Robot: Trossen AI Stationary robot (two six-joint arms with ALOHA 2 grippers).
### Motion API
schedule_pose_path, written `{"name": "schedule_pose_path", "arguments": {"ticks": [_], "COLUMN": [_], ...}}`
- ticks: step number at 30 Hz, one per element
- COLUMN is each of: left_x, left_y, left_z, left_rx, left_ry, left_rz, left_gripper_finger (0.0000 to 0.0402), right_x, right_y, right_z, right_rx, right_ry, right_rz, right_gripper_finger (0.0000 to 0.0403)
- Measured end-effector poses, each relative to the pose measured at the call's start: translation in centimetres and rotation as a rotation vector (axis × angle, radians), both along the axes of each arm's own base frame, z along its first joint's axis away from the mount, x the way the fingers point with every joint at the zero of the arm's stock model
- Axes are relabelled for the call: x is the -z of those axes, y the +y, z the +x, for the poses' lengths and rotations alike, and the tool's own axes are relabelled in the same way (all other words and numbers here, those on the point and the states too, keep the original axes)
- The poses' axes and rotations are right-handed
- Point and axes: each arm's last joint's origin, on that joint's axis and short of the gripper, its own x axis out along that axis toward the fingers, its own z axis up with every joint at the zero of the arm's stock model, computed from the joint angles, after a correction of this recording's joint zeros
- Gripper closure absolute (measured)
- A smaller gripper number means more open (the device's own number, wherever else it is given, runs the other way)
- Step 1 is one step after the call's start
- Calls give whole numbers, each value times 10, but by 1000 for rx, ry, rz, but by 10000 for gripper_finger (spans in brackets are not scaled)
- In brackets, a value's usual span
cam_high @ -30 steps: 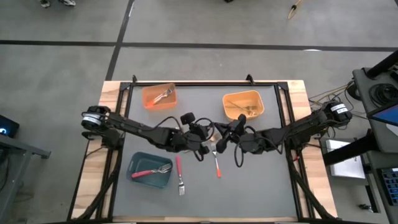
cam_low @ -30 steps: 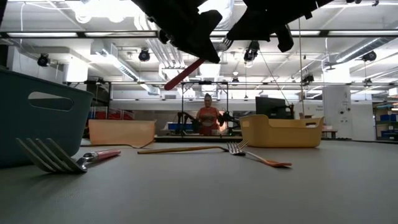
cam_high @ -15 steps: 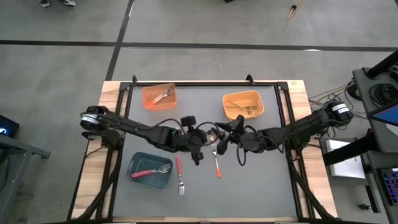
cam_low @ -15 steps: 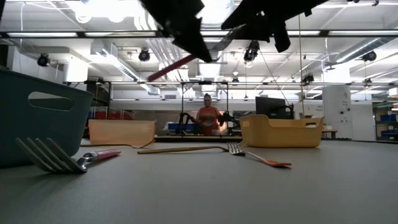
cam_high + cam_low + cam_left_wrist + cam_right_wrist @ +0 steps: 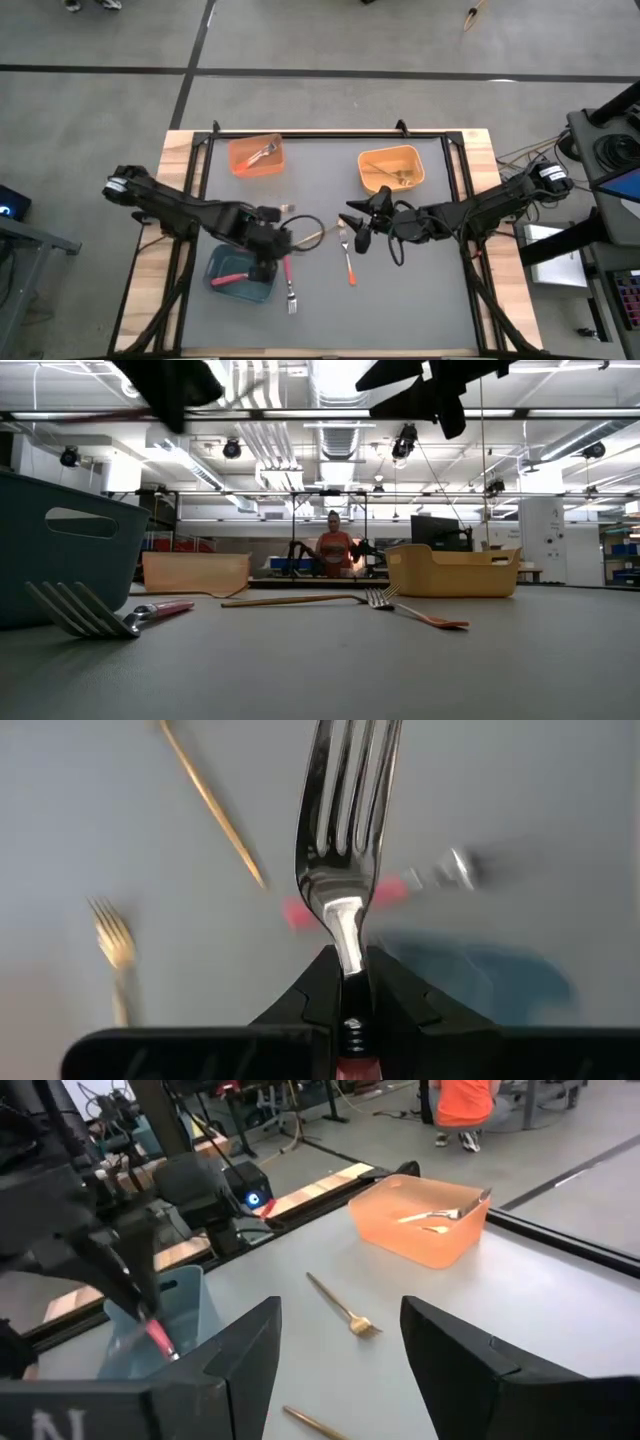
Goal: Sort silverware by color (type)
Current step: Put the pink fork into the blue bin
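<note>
**Inspector:** Jaws first. From above, the left gripper [image 5: 264, 262] is clamped on a red-handled fork [image 5: 287, 265] over the teal bin's [image 5: 222, 267] far right corner. The right gripper [image 5: 358, 232] stands spread and empty over mid-table.

**Onlooker:** Progress from that view?

**Inspector:** Partly done, in my judgement. One red-handled fork lies in the teal bin [image 5: 240, 277], forks in the orange bin [image 5: 262, 153], and gold forks in the yellow-orange bin [image 5: 388, 174]. Loose on the grey mat: a fork below the left gripper [image 5: 291, 296], an orange-handled fork [image 5: 348, 262], and a thin gold piece [image 5: 310, 236].

**Onlooker:** And at table height?

**Inspector:** A steel-tined fork with a glossy pink-red handle [image 5: 95, 616] lies close by, beside the teal bin's slotted wall [image 5: 70, 545]. Farther off, a slim gold fork [image 5: 300, 599] and the orange-handled one [image 5: 425, 617] lie flat. The mat is matte and smooth.

**Onlooker:** Left wrist view?

**Inspector:** Dark fingers [image 5: 310, 1000] pinch the fork at its neck [image 5: 345, 930]; four polished tines stand clear. Below lie a small gold fork [image 5: 113, 935] and a straight gold handle [image 5: 212, 802].

**Onlooker:** Right wrist view?

**Inspector:** Wide-apart fingers [image 5: 470, 1365], nothing between them. Ahead is a translucent orange bin [image 5: 425, 1230] holding forks, and a gold fork on the mat [image 5: 340, 1307].
</note>
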Motion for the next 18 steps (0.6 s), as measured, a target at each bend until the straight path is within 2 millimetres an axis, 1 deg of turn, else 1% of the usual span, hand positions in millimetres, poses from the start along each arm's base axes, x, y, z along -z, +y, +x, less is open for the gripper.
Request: {"name": "schedule_pose_path", "arguments": {"ticks": [2,5,7,10,13,18], "left_x": [-2,2,10,27,43,65], "left_y": [-2,-7,-13,-22,-26,-27], "left_z": [-14,-32,-42,-55,-64,-66], "left_rx": [-40,-70,-65,-54,-47,-61], "left_ry": [71,146,198,286,345,397], "left_rz": [-46,-70,-93,-120,-116,-139], "left_gripper_finger": [385,385,385,385,385,385], "right_x": [1,2,2,2,2,2], "right_y": [0,0,0,0,0,0], "right_z": [0,0,0,0,0,0], "right_rx": [1,1,3,8,8,9], "right_ry": [9,16,15,16,16,17], "right_rz": [1,0,-1,-3,-3,-3], "right_gripper_finger": [205,205,205,205,205,205]}}
